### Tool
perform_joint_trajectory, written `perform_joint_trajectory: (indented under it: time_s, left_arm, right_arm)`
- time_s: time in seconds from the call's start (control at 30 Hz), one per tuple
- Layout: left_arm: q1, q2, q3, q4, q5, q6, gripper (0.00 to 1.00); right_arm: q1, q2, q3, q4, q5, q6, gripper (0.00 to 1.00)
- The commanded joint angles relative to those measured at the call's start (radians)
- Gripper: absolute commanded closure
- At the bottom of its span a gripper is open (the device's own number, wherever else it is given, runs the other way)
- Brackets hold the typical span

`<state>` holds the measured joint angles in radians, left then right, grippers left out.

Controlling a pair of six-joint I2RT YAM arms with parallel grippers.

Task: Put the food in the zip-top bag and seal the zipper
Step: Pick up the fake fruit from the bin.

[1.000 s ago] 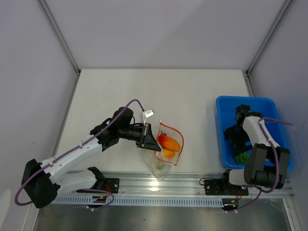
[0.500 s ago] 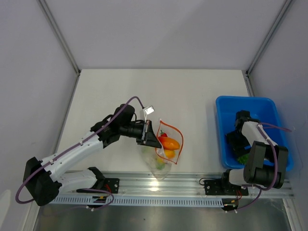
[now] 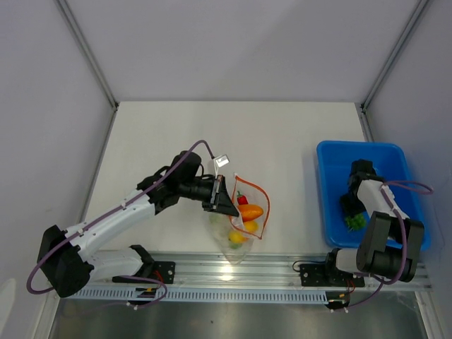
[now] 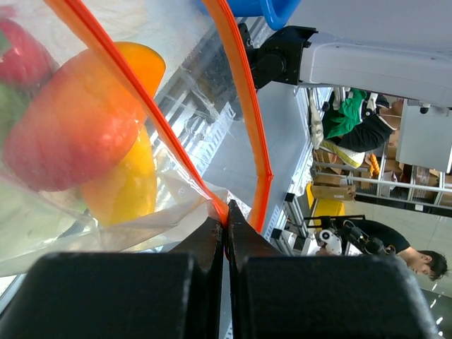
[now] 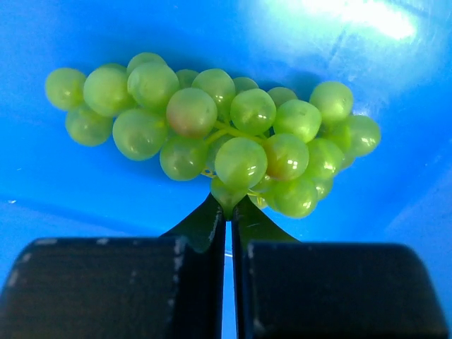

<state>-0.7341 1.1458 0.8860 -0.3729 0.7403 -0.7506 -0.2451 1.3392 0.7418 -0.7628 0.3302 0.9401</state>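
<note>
The clear zip-top bag (image 3: 239, 224) hangs open near the table's front edge, its orange-red zipper (image 3: 249, 188) forming a loop. Inside lie food pieces: an orange fruit (image 3: 251, 210), a red chili (image 3: 242, 200) and a yellow piece (image 3: 248, 226). My left gripper (image 3: 227, 207) is shut on the zipper's left side (image 4: 220, 209); the orange fruit (image 4: 74, 134) shows through the plastic. My right gripper (image 3: 352, 214) is down in the blue bin, shut on a bottom berry of the green bumpy bunch (image 5: 219, 138), whose far end (image 3: 356, 222) sticks out beside the fingers.
The blue bin (image 3: 332, 164) stands at the right side of the table; its floor (image 5: 78, 32) fills the right wrist view. A metal rail (image 3: 282, 268) runs along the near edge under the bag. A white tag (image 3: 220, 161) sits on the left wrist.
My right gripper has moved down and closed from wide open onto the green bunch. The left arm has stayed nearly still with the bag.
</note>
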Motion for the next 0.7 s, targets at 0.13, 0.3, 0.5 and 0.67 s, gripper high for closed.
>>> perform_joint_trajectory:
  time_s: [0.13,0.3,0.5,0.67]
  left_arm:
    - [0.007,-0.004,0.008,0.071,0.044,0.020,0.99]
    - [0.007,-0.004,0.007,0.069,0.053,0.048,0.99]
    - [0.009,0.012,0.010,0.074,0.080,0.059,0.99]
    - [0.009,0.006,0.025,0.063,0.070,0.065,1.00]
  right_arm:
    - [-0.011,-0.080,0.085,0.049,0.021,-0.055,1.00]
    - [-0.016,-0.094,0.154,0.039,0.036,-0.084,1.00]
    - [-0.014,-0.107,0.203,0.036,0.013,-0.124,1.00]
    - [-0.013,-0.181,0.205,0.114,-0.147,-0.266,1.00]
